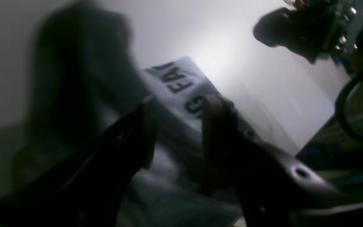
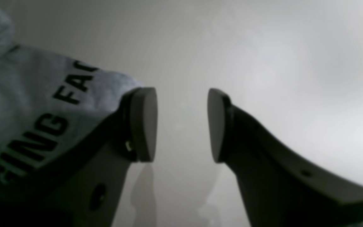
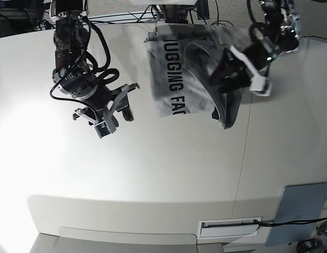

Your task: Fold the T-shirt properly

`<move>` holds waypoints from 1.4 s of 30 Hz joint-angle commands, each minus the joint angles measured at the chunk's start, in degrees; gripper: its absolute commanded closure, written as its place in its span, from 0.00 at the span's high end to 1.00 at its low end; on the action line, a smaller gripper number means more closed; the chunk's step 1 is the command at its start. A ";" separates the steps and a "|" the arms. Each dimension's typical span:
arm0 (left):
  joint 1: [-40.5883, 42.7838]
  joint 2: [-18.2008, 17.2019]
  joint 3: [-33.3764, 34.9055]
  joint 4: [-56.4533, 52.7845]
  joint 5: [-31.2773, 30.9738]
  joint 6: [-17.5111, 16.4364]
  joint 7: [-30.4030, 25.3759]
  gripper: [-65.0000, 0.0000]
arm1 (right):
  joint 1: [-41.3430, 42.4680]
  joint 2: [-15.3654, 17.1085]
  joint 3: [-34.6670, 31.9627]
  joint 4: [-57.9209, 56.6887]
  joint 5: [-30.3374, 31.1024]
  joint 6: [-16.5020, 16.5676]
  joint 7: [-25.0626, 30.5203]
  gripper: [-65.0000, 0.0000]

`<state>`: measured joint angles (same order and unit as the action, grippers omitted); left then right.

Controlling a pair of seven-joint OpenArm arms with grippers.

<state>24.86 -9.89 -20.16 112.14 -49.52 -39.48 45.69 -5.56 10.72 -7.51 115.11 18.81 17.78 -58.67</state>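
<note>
Your T-shirt point(image 3: 176, 68) lies partly folded at the far middle of the surface point(image 3: 153, 174), lettering up. The left gripper point(image 3: 227, 74) is part open over the shirt's right side, pinching nothing. The right gripper point(image 2: 181, 124) hangs wide, holding nothing. Expect more folds.

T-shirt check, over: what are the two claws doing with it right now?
Right gripper open, empty, beside the T-shirt. Left gripper over the shirt's right side, part open, pinching nothing. Shirt part-folded, lettering up. Nothing in the way.
</note>
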 commanded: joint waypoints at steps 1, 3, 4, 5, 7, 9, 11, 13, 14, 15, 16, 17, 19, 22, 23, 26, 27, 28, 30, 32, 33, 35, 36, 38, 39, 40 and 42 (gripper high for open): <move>-0.87 -0.42 1.16 1.60 -0.94 -0.52 -1.27 0.37 | 0.74 0.42 0.07 1.05 -0.17 -0.24 1.25 0.40; -1.77 -0.42 3.87 2.23 0.39 -0.52 -1.03 0.37 | 0.59 0.39 0.07 1.05 -1.42 -1.07 1.27 0.40; -2.05 -0.42 5.25 2.51 1.36 -0.52 -0.59 0.37 | 0.50 0.37 0.07 1.05 -1.84 -1.22 1.29 0.40; -2.21 -0.44 6.67 2.71 2.69 -0.52 -0.26 0.37 | 0.48 0.39 0.07 1.05 -1.99 -1.33 1.27 0.40; -2.14 -0.44 9.33 2.86 4.76 -0.52 0.35 0.37 | 0.48 0.39 0.07 1.03 -2.43 -1.36 1.27 0.40; -2.16 -0.44 11.67 2.86 4.96 -0.52 2.49 0.37 | 0.48 0.39 0.07 1.03 -3.10 -1.36 1.31 0.40; -2.16 -0.44 13.49 2.89 4.98 -0.52 4.35 0.37 | 0.48 0.39 0.09 1.03 -4.15 -1.36 1.36 0.40; -2.16 -0.44 15.06 2.91 4.98 -0.52 5.86 0.37 | 0.48 0.39 0.07 1.03 -4.98 -1.38 1.51 0.40; -2.16 -0.44 15.89 2.91 4.98 -0.52 6.38 0.37 | 0.48 0.39 0.07 1.03 -4.98 -1.38 1.51 0.40; -2.16 -0.44 16.81 2.91 4.98 -0.52 6.54 0.37 | 0.48 0.39 0.07 1.03 -4.96 -1.38 1.55 0.40; -2.19 -0.44 17.84 2.91 4.98 -0.52 6.45 0.37 | 0.48 0.39 0.07 1.03 -4.96 -1.38 1.66 0.40; -2.19 -0.44 18.95 2.91 5.01 -0.52 6.40 0.37 | 0.48 0.39 0.07 1.03 -4.98 -1.38 1.70 0.40; -2.19 -0.44 21.18 2.91 6.95 -0.52 6.43 0.37 | 0.48 0.39 0.07 1.03 -4.98 -1.38 1.68 0.40; -2.10 -0.44 22.86 2.91 15.65 -0.52 7.91 0.37 | 0.48 0.39 0.07 1.03 -4.98 -1.40 1.66 0.40; -1.99 -0.46 22.86 2.91 17.57 -0.52 8.92 0.37 | 0.48 0.39 0.09 1.03 -4.98 -1.40 1.66 0.40; -1.70 -0.94 21.05 2.93 19.28 -0.52 9.99 0.37 | 0.48 0.39 0.07 1.03 -5.01 -1.40 1.68 0.40; -1.64 -1.36 19.80 3.06 18.91 -0.52 9.81 0.37 | 0.48 0.39 0.07 1.03 -5.01 -1.40 1.66 0.40; -1.51 -1.75 18.53 3.30 17.81 -0.52 9.84 0.36 | 0.48 0.39 0.07 1.03 -5.01 -1.40 1.68 0.40; -0.94 -2.75 15.10 4.33 16.00 -0.52 9.86 0.35 | 0.48 0.39 0.07 1.03 -5.01 -1.40 1.68 0.40; 0.04 -3.74 11.43 5.86 14.82 -0.52 10.03 0.35 | 0.48 0.39 0.07 1.03 -5.01 -1.40 1.70 0.40; 0.74 -4.15 9.64 6.67 14.78 -0.52 10.03 0.35 | 0.48 0.39 0.07 1.03 -5.01 -1.38 1.70 0.40; 2.34 -5.03 6.49 8.02 14.82 -0.52 10.05 0.35 | 0.48 0.39 0.07 1.03 -4.98 -1.38 1.79 0.40; 3.21 -5.57 5.09 8.41 14.80 -0.52 10.05 0.35 | 0.48 0.39 0.07 1.03 -4.96 -1.40 1.90 0.40; 4.87 -6.86 2.64 8.83 14.80 -0.52 10.01 0.35 | 0.48 0.37 0.07 1.03 -4.94 -1.40 1.92 0.40; 5.51 -7.45 1.60 8.87 14.80 -0.52 9.99 0.35 | 0.48 0.37 0.07 1.03 -4.94 -1.38 1.92 0.40; 5.84 -7.96 0.59 8.92 14.75 -0.52 9.88 0.35 | 0.48 0.37 0.07 1.03 -4.94 -1.38 1.90 0.40; 5.88 -8.37 -1.25 8.92 13.35 -0.52 9.40 0.35 | 0.48 0.37 0.07 1.03 -4.87 -1.40 1.92 0.40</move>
<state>30.85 -17.91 -21.26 119.96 -34.52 -39.72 56.53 -5.72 10.79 -7.55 115.11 13.52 16.47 -58.24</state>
